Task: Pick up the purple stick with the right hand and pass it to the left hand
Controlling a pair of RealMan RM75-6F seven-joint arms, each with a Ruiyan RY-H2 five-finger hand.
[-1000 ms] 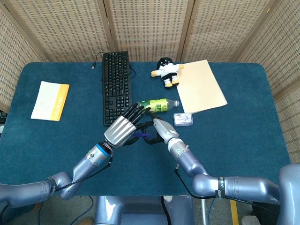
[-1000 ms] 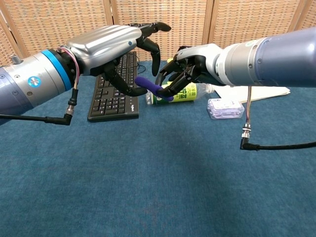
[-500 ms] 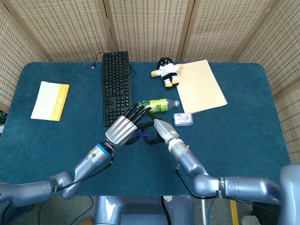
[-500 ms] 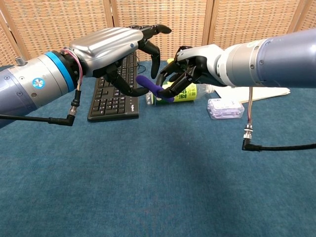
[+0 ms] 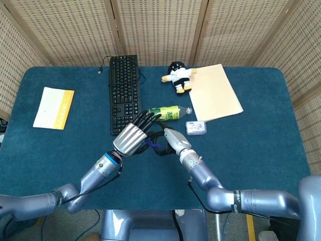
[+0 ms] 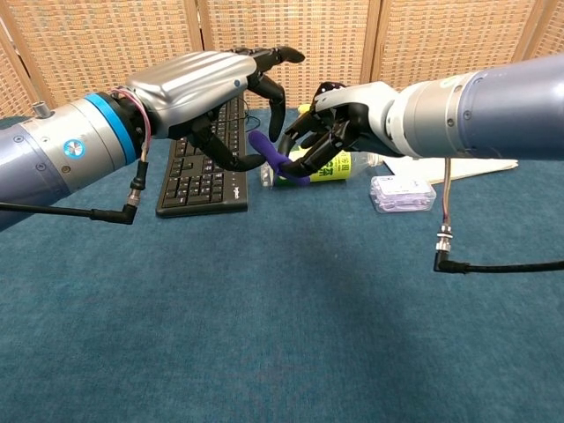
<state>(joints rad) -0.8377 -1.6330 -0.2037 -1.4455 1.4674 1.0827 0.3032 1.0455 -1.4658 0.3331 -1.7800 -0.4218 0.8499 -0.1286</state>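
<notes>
The purple stick was in the air above the table, held by the fingers of my right hand. My left hand waited at its 9 o'clock with the fingers apart and curved around the free end, holding nothing. I judged the pick-up done and the passing unfinished. The green bottle lay behind, at 12 o'clock, beside the keyboard.

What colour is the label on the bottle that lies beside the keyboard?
Yellow-green, with small dark print. The bottle shows best in the head view.
</notes>
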